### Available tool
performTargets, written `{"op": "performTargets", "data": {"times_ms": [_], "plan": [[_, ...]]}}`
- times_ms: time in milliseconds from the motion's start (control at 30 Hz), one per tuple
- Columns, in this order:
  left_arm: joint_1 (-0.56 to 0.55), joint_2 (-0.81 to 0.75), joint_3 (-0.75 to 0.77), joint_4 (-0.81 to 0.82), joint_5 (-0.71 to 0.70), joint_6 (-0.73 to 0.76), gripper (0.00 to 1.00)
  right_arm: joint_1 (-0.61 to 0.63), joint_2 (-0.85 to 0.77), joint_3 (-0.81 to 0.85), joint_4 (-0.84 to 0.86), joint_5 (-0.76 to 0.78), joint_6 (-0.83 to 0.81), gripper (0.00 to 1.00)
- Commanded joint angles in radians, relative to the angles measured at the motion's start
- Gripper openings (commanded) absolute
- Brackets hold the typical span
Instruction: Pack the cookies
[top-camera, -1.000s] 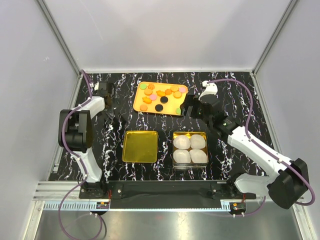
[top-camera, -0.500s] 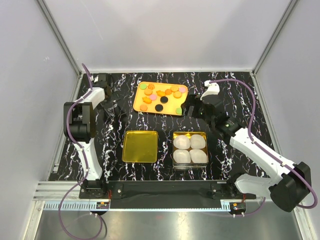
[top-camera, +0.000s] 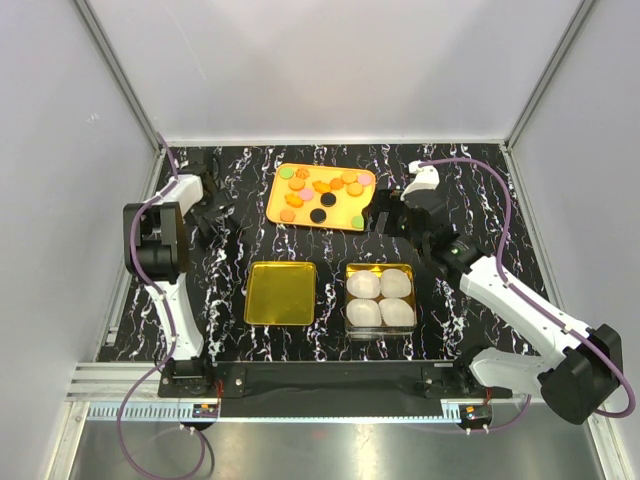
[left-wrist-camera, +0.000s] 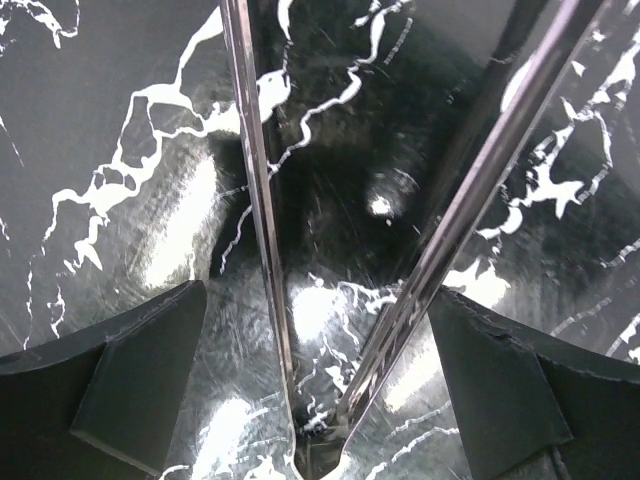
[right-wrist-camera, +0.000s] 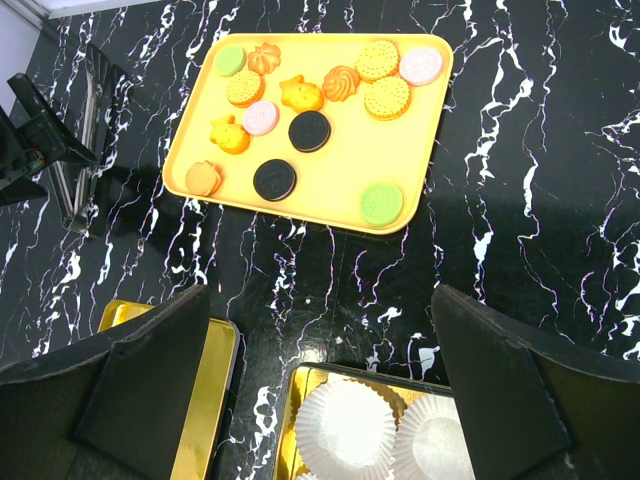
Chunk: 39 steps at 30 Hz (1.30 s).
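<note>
The cookies, orange, black, pink and green, lie spread on a yellow tray; in the top view they sit on the tray at the back middle. My left gripper is open low over the table, its fingers on either side of a pair of metal tongs without touching them. In the top view it is left of the tray. My right gripper is open and empty above the table at the tray's right edge; it shows in the top view.
A gold tin holding several white paper cups stands front right of the tray. Its square gold lid lies left of it. The tongs and the left gripper show at the left of the right wrist view.
The left arm has shifted its gripper a little, down over the tongs. The right gripper shifted slightly, then held still.
</note>
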Motion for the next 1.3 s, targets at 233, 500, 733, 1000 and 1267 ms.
{"op": "performTargets", "data": {"times_ms": [233, 500, 733, 1000, 1267], "plan": [[0.007, 0.041, 0.066, -0.005, 0.049, 0.031, 0.98, 0.0, -0.033, 0.003, 0.007, 0.001, -0.013, 1.0], [0.013, 0.053, 0.081, -0.046, 0.001, 0.014, 0.86, 0.001, -0.047, -0.011, 0.016, -0.006, -0.016, 1.0], [0.002, -0.001, 0.083, -0.049, 0.009, 0.048, 0.68, 0.001, -0.056, -0.013, 0.018, -0.012, -0.016, 1.0], [-0.087, -0.284, -0.023, -0.055, -0.06, 0.094, 0.61, 0.001, -0.063, -0.013, 0.023, -0.009, -0.016, 1.0], [-0.142, -0.539, -0.143, -0.074, -0.048, 0.088, 0.61, 0.0, -0.059, -0.014, 0.029, -0.026, -0.01, 1.0]]}}
